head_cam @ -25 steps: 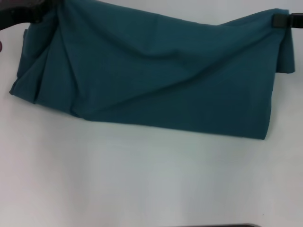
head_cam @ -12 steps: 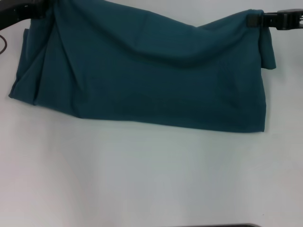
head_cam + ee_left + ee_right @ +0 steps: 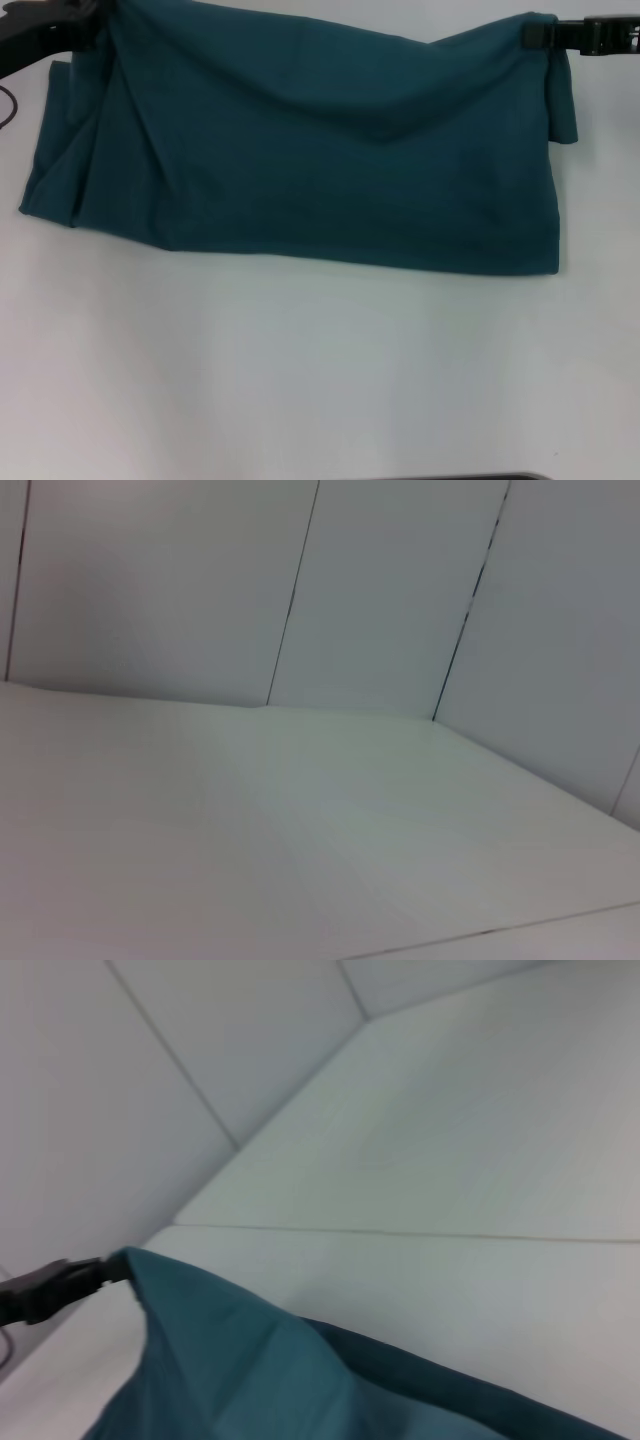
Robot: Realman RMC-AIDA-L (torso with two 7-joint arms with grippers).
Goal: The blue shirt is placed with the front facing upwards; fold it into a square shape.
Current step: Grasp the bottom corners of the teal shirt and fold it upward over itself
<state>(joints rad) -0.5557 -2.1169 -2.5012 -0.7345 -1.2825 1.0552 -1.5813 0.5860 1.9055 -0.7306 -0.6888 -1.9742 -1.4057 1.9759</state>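
The blue shirt point(image 3: 300, 150) is lifted along its top edge and hangs as a wide, doubled band, with its lower edge on the white table point(image 3: 300, 380). Only plain cloth shows; no lettering or collar is in sight. My left gripper point(image 3: 88, 22) is shut on the shirt's top left corner. My right gripper point(image 3: 538, 35) is shut on its top right corner. The top edge sags between them. The right wrist view shows the shirt point(image 3: 260, 1370) close up, with the left gripper point(image 3: 100, 1272) pinching its far corner. The left wrist view shows no shirt.
The white table stretches in front of the shirt. The left wrist view shows bare table point(image 3: 300, 840) and grey wall panels point(image 3: 380, 590) behind it. A dark edge point(image 3: 460, 477) shows at the bottom of the head view.
My right gripper has moved inward to the left with its corner. The top edge sags more in the middle, and the lower right corner has risen a little.
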